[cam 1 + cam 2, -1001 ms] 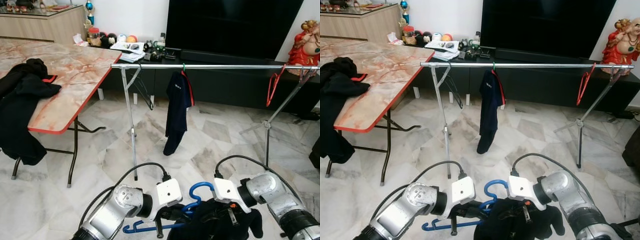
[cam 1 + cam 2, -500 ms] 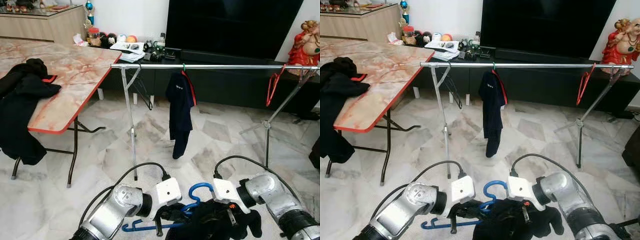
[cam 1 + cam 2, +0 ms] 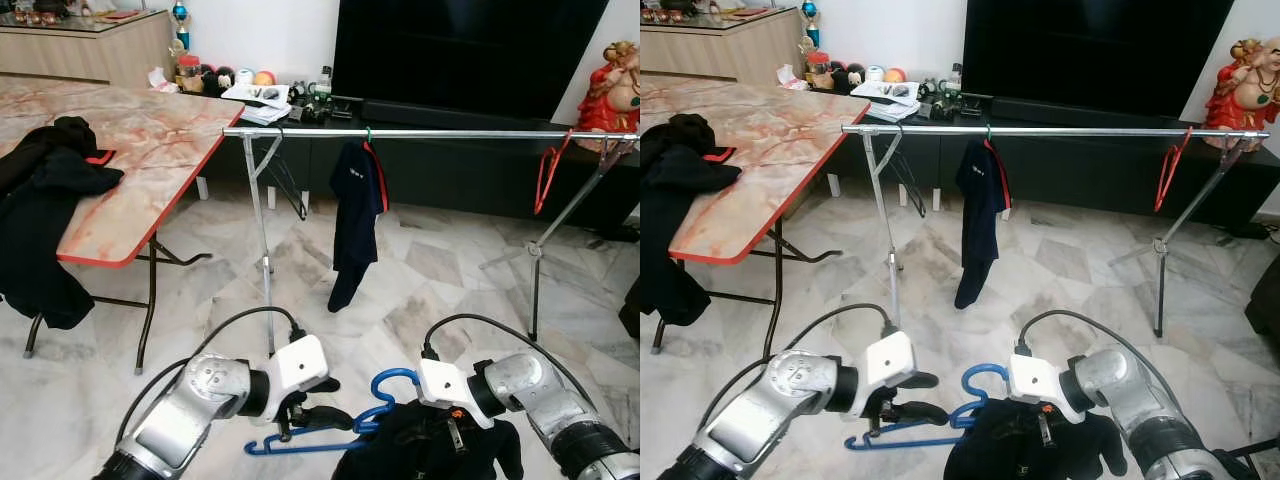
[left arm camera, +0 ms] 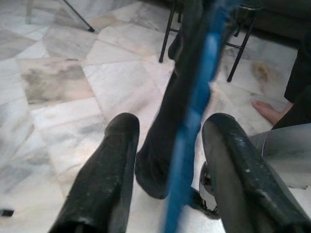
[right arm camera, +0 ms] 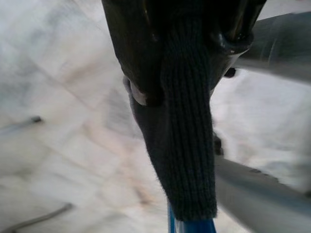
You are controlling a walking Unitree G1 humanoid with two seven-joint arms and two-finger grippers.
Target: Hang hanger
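Observation:
A blue hanger point(image 3: 300, 447) hangs low in front of me with a black knit garment point(image 3: 420, 450) draped over its right side. My left gripper point(image 3: 328, 404) is open, and the hanger's blue bar point(image 4: 194, 116) runs between its spread fingers point(image 4: 116, 160). My right gripper point(image 5: 184, 58) is shut on the black knit fabric point(image 5: 187, 145), just behind the blue hook point(image 3: 395, 378). Farther ahead a silver clothes rail point(image 3: 430, 133) spans the room at chest height.
On the rail hang a navy garment point(image 3: 355, 215), a black hanger point(image 3: 285, 180) and a red hanger point(image 3: 547, 170). At left stands a marble-top folding table point(image 3: 130, 150) with black clothes point(image 3: 40, 200). A TV cabinet point(image 3: 450, 165) and red figurine point(image 3: 612, 85) stand behind.
My left arm has drawn back to the left, its fingers sliding along the hanger bar away from the garment. The navy garment on the rail swings.

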